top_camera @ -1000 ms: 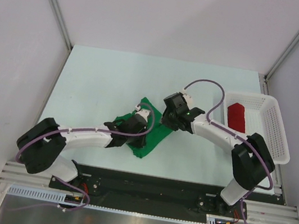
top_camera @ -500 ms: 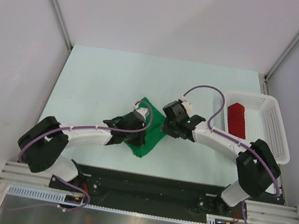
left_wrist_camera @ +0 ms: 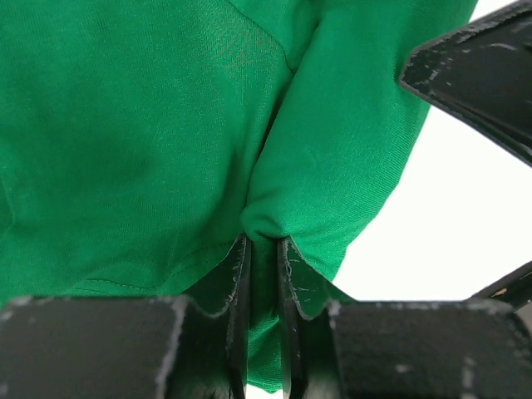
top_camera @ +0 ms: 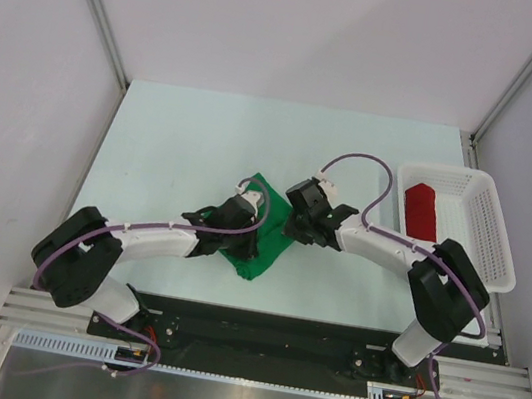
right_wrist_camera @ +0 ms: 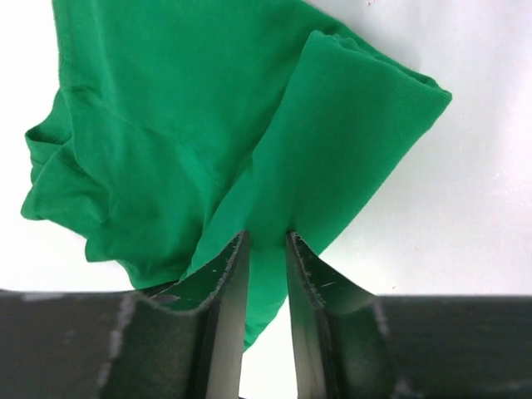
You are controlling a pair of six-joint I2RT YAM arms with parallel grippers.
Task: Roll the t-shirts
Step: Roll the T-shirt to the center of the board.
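The green t-shirt (top_camera: pixel 263 250) lies folded and bunched near the table's front middle. My left gripper (top_camera: pixel 246 232) is shut on a fold of it (left_wrist_camera: pixel 266 241); the cloth (left_wrist_camera: pixel 150 141) fills the left wrist view. My right gripper (top_camera: pixel 294 226) is closing on the shirt's right edge; the right wrist view shows a green fold (right_wrist_camera: pixel 332 150) between its fingers (right_wrist_camera: pixel 312 274). The two grippers sit close together over the shirt. The red t-shirt (top_camera: pixel 422 208) lies rolled in the white basket.
The white mesh basket (top_camera: pixel 488 235) stands at the table's right edge. The right gripper's black finger (left_wrist_camera: pixel 474 75) shows at the upper right of the left wrist view. Bare pale table (top_camera: pixel 195 138) lies behind and left of the shirt.
Both grippers have drawn closer together over the green shirt; the right one moved down and left, and the shirt is bunched more compactly.
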